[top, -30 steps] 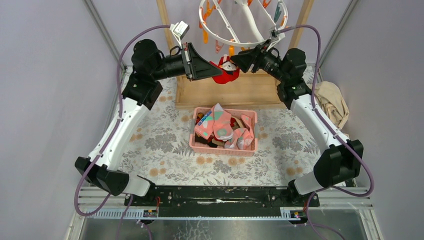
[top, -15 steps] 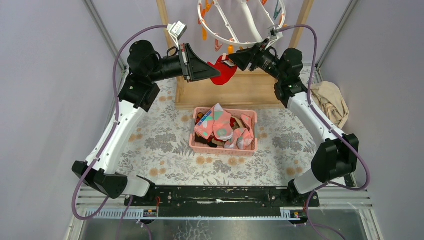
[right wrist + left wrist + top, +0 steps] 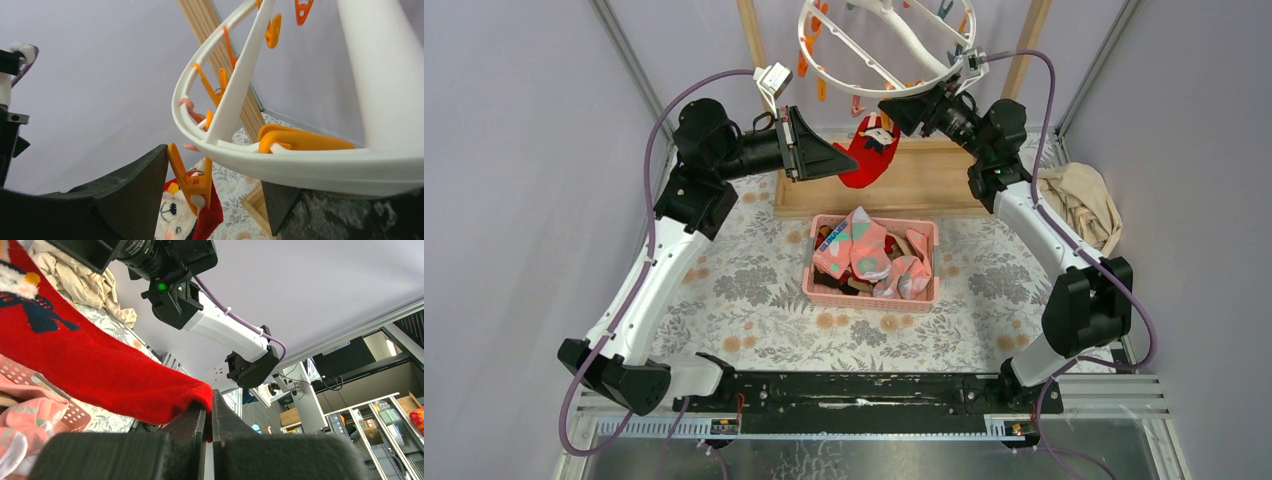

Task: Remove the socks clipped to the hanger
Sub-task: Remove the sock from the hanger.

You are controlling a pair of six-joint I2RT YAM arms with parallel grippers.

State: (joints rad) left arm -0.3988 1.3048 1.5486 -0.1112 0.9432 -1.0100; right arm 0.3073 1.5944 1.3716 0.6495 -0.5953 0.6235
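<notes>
Red cloth stands out in the top view: the red sock (image 3: 871, 160) hangs below the near rim of the hanger (image 3: 824, 72), drawn sideways toward the left hand (image 3: 852, 170). That hand is clenched on the sock's lower edge, and the pull looks meant to carry it off once its clip lets go. The right hand (image 3: 896, 104) reaches in under the ring from the other side. Other socks (image 3: 864, 255) lie heaped in the pink basket (image 3: 816, 288) on the flowered counter (image 3: 744, 290), just in front of the hanger, probably so freed ones can be dropped in. From above, the clip itself shows at the sock's cuff, beside the right fingertips.

In the left wrist view, the fingers (image 3: 187, 427) pinch the sock's hem flat between them. Only a narrow edge is caught, so the hold seems slight. The sock's upper part runs out of frame at top left.

In the right wrist view, the hand stands released, its jaws wide on either side of the orange clip (image 3: 192, 182) biting the cuff, apparently placed to squeeze it open. Whether either finger touches the clip I cannot tell, and the ring hides one fingertip.
</notes>
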